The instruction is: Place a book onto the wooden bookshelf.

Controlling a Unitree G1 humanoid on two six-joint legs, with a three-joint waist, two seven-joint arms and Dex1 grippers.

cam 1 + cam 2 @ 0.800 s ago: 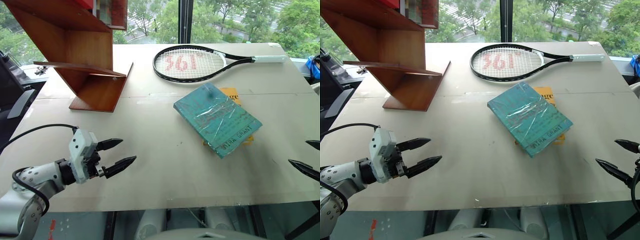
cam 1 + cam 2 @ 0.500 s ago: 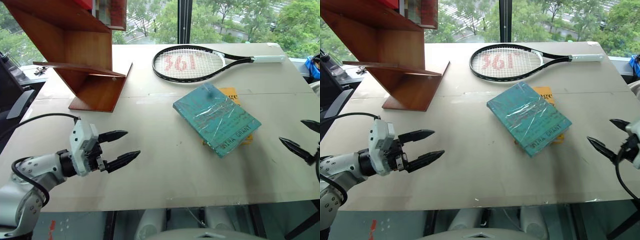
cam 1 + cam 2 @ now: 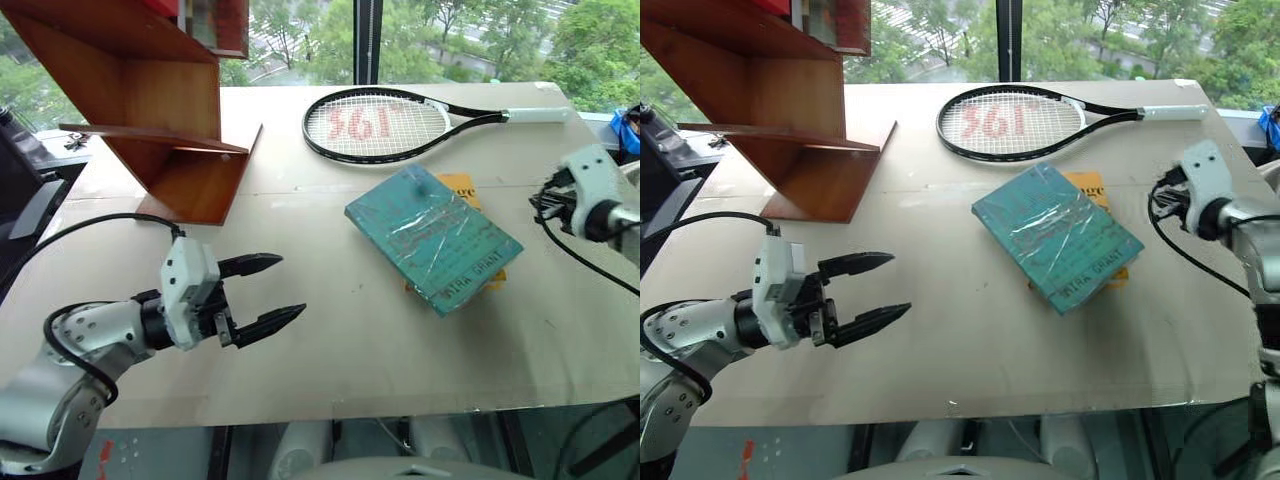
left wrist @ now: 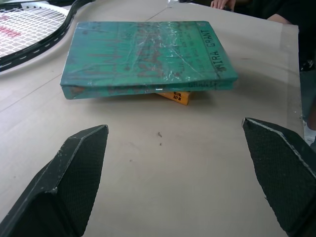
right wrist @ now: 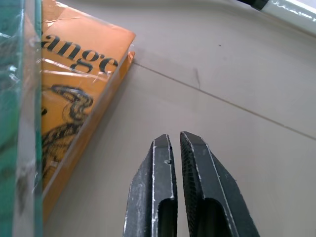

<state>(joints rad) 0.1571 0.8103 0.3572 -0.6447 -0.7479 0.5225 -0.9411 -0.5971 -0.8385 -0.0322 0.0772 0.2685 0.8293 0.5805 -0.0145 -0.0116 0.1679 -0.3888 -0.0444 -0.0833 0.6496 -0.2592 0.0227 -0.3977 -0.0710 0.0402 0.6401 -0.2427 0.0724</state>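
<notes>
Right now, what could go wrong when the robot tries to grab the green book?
The book lies on top of a yellow book, so a grab might drag both along, or slide the top one off. Its plastic wrap looks shiny and may slip between the fingers. The racket lies just behind the book, so a low carry could bump it. The left gripper is open and apart from the book; the right gripper is shut.

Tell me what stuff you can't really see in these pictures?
- Orange book: the teal book lies on top, so most of its cover and title are hidden in both eye views.
- Wooden bookshelf: its upper part is cut off by the top edge of the eye views.
- Tennis racket: cut off by the edge of the left wrist view.
- Blue thing: cut off at the table's right edge, can't tell what it is.
</notes>
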